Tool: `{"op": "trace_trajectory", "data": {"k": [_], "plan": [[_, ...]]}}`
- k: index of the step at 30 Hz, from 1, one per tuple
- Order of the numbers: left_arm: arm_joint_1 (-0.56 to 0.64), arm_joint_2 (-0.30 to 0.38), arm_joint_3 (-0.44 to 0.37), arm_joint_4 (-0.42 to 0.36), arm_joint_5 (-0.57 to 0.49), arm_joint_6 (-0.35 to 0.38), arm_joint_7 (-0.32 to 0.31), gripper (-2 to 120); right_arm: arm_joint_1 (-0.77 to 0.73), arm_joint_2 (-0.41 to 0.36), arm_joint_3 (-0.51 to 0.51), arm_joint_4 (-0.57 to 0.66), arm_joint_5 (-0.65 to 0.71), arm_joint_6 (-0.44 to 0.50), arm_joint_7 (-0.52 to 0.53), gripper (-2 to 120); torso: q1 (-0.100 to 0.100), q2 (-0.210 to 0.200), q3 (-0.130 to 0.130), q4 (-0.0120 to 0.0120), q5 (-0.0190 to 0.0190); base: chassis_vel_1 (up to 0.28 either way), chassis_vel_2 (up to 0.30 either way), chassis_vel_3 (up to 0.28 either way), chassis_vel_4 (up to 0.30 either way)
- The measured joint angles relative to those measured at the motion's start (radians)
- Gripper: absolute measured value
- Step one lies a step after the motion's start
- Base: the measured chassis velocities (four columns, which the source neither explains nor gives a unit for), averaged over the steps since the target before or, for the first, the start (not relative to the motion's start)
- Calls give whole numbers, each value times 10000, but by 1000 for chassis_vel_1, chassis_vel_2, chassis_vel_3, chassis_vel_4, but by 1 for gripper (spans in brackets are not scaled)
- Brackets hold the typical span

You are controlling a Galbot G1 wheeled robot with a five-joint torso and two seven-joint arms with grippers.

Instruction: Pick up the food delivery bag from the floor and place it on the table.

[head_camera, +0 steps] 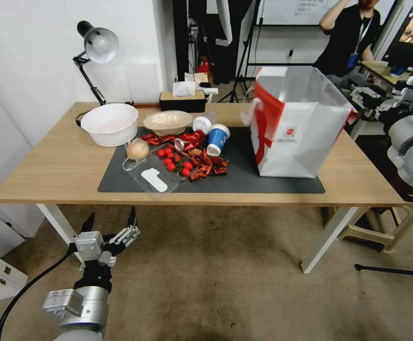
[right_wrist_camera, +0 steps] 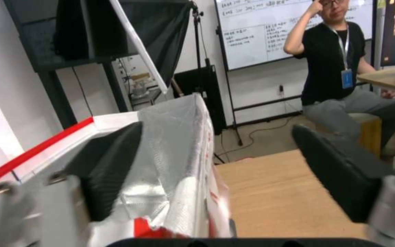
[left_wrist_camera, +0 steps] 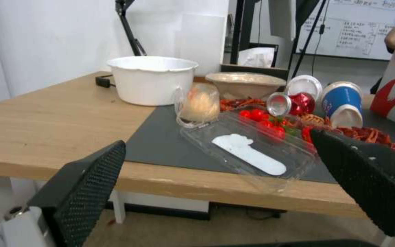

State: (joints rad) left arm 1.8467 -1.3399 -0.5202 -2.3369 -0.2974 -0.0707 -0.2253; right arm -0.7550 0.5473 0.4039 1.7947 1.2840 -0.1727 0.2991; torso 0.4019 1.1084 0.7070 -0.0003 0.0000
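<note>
Already the food delivery bag (head_camera: 297, 124) stands upright on the table (head_camera: 54, 166), right of centre in the head view, its base on the right end of the dark grey mat (head_camera: 244, 177) and its foil-lined mouth open to the top. By that, the placing looks done. It sits clear of the clutter in the middle of the frame: a white bowl (head_camera: 109, 124), a beige bowl (head_camera: 168, 122), tipped cups (head_camera: 217, 139), cherry tomatoes (head_camera: 173, 159) and a clear plastic tray (head_camera: 151, 174), probably so that nothing is knocked.

The right gripper (right_wrist_camera: 216, 171) is at the far right of the head view, beside the bag's upper edge; in its wrist view the jaws stand wide apart, one finger (right_wrist_camera: 110, 164) against the foil rim and the other away over the bare wood, gripping nothing. The left gripper (head_camera: 110, 220) hangs low at the lower left, below the table edge over the carpet floor (head_camera: 225, 284), fingers spread and empty, apparently parked out of the way.
</note>
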Motion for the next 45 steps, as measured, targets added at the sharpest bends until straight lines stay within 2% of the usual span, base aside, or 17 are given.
{"op": "trace_trajectory", "data": {"k": [4, 6, 16, 19, 21, 25, 35, 42, 44, 45], "plan": [[-1, 20, -17, 0, -13, 0, -2, 100, -151, 29, 57, 61, -2, -19, -14, 97, 0, 0, 0, -1, 1, 0, 0, 0, 0], [-2, 41, -29, 0, -27, 0, -5, 100, -262, 68, 103, 111, -32, -35, -16, 100, 0, 0, -1, -1, 0, 0, 0, 0, 0], [-55, 123, -61, 0, -65, 53, -83, 100, -810, 91, 401, 381, -289, -92, -261, 100, 0, 0, 0, 0, 0, 0, 0, 0, 0], [-114, 147, -71, 15, -62, 56, -187, 100, -1178, 84, 600, 591, -565, -38, -550, 100, 0, 0, 0, 0, 0, 0, 0, 0, 0], [-188, 166, -89, 102, -47, 9, -255, 100, -1930, 49, 985, 1006, -1155, 305, -1166, 100, 0, 0, 0, 0, 0, 0, 0, 0, 0], [-234, 171, -97, 140, -45, -54, -259, 100, -2641, 97, 1375, 1582, -1546, 680, -1558, 100, 0, 0, -1, -1, -1, 0, 0, 0, 0], [-261, 163, -73, 147, -57, -88, -197, 100, -3773, 432, 1888, 2485, -1789, 1005, -1531, 100, 0, 0, -1, 1, -1, 0, 0, 0, 0], [-272, 151, -66, 234, -64, -247, -73, 100, -5367, 1089, 2138, 3032, -3025, 1964, -1676, 100, -1, 0, -1, 1, -2, 0, 0, 0, 0], [-328, 145, -66, 301, -64, -290, -14, 100, -6309, 1639, 2159, 3196, -4263, 2733, -1819, 100, -1, 0, -1, -4, 2, 0, 0, 0, 0], [-363, 144, -66, 337, -59, -294, 29, 100, -6730, 1959, 2179, 3296, -4621, 3001, -1872, 100, -1, 1, -2, 3, -5, 0, 0, 0, 0]]}}
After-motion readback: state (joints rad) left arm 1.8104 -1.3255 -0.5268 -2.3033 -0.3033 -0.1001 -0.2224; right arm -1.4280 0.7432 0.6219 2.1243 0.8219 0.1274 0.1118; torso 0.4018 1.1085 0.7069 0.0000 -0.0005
